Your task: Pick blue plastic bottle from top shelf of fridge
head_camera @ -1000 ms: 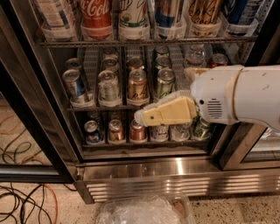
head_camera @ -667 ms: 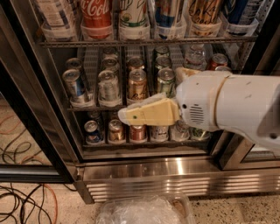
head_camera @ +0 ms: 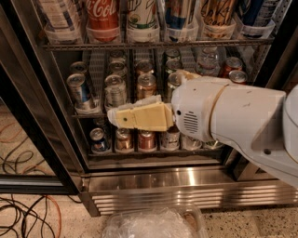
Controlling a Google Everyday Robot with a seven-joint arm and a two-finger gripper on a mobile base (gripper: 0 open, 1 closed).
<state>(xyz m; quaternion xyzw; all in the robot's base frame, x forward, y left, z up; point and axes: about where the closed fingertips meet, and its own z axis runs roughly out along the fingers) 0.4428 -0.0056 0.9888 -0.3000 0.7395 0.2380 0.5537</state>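
The fridge [head_camera: 28, 116] stands open, with a black door frame and wire racks. The top shelf [head_camera: 153, 44] runs along the upper edge of the view and carries tall bottles in clear-white trays. Only their lower parts show. The leftmost one, with a pale bluish-white label [head_camera: 58, 14], looks like the blue plastic bottle; its cap is out of view. My gripper [head_camera: 116, 118], tan on a big white arm [head_camera: 233, 121], points left in front of the can racks. It is well below the top shelf and holds nothing that I can see.
A red Coca-Cola bottle [head_camera: 102, 14] and other bottles stand to the right on the top shelf. Rows of cans [head_camera: 114, 88] fill the two lower racks. Below are the stainless base with grille [head_camera: 186, 195], cables on the floor [head_camera: 28, 214] and a clear plastic bag [head_camera: 153, 223].
My arm and gripper have moved left across the can racks. The bottles and cans have not moved.
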